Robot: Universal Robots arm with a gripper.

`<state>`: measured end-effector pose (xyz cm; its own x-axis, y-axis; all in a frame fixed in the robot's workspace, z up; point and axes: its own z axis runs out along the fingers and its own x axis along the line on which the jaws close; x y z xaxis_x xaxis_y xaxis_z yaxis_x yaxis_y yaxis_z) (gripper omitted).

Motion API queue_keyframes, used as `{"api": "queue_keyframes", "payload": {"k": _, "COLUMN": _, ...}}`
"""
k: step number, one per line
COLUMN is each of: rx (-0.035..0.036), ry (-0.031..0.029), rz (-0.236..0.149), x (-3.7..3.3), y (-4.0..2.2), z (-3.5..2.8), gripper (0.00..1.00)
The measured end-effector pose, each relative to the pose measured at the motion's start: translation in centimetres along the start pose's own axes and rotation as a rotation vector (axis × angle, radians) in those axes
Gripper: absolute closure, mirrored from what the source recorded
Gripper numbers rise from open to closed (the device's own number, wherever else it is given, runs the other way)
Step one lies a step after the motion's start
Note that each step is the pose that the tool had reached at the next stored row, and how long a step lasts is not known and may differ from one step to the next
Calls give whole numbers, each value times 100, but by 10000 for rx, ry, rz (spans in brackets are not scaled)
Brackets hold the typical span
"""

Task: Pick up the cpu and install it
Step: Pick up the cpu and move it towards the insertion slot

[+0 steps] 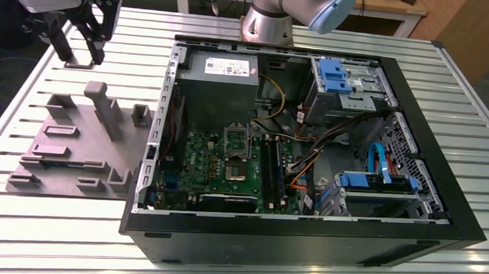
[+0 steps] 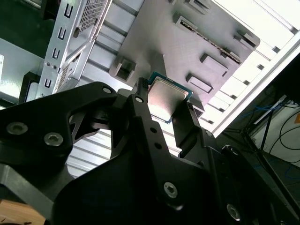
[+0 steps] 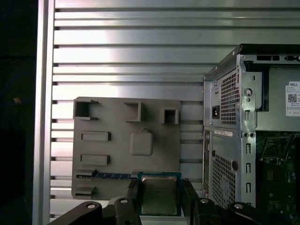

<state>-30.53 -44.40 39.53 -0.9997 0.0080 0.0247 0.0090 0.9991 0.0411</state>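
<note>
The cpu is a small square chip with a silvery top and a thin teal rim. My gripper is shut on it, one black finger on each of two opposite edges. The second wrist view has the same grip on the cpu, high above the grey fixture plate. In the exterior view the gripper hangs at the far left, above the table, beyond the plate. The open computer case lies at centre, its motherboard socket bare with the metal frame raised.
The grey plate carries several raised holders and posts. The case holds a power supply, blue drive bays, memory slots and loose cables. The arm's base stands behind the case on the slatted metal table.
</note>
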Motion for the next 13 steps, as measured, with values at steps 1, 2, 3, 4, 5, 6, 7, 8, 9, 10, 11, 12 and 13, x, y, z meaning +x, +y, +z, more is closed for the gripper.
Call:
{"api": "queue_keyframes", "payload": {"k": 1, "rx": 1, "ry": 1, "rz": -1, "x": -3, "y": 0, "z": 0, "gripper": 55}}
{"api": "queue_keyframes", "payload": {"k": 2, "rx": 1, "ry": 1, "rz": -1, "x": -7, "y": 0, "z": -1, "gripper": 55}}
{"api": "queue_keyframes", "payload": {"k": 3, "rx": 1, "ry": 1, "rz": -1, "x": -11, "y": 0, "z": -1, "gripper": 55}}
{"api": "queue_keyframes", "payload": {"k": 4, "rx": 1, "ry": 1, "rz": -1, "x": -15, "y": 0, "z": -1, "gripper": 55}}
{"api": "queue_keyframes", "payload": {"k": 5, "rx": 0, "ry": 0, "rz": -1, "x": -19, "y": 0, "z": -1, "gripper": 55}}
{"api": "queue_keyframes", "payload": {"k": 6, "rx": 1, "ry": 0, "rz": -1, "x": -24, "y": 0, "z": -1, "gripper": 55}}
{"api": "queue_keyframes", "payload": {"k": 7, "rx": 1, "ry": 1, "rz": 0, "x": -27, "y": 0, "z": -1, "gripper": 55}}
{"api": "queue_keyframes", "payload": {"k": 8, "rx": 1, "ry": 0, "rz": -1, "x": -33, "y": 0, "z": -1, "gripper": 55}}
{"api": "queue_keyframes", "payload": {"k": 9, "rx": 0, "ry": 0, "rz": -1, "x": -38, "y": 0, "z": -1, "gripper": 55}}
{"api": "queue_keyframes", "payload": {"k": 10, "rx": 1, "ry": 1, "rz": -1, "x": -44, "y": 0, "z": -2, "gripper": 55}}
{"api": "queue_keyframes", "payload": {"k": 11, "rx": 0, "ry": 0, "rz": -1, "x": -49, "y": 0, "z": -1, "gripper": 55}}
{"api": "queue_keyframes", "payload": {"k": 12, "rx": 0, "ry": 0, "rz": -1, "x": -55, "y": 0, "z": -1, "gripper": 55}}
{"api": "queue_keyframes", "payload": {"k": 13, "rx": 1, "ry": 1, "rz": -1, "x": -61, "y": 1, "z": -2, "gripper": 55}}
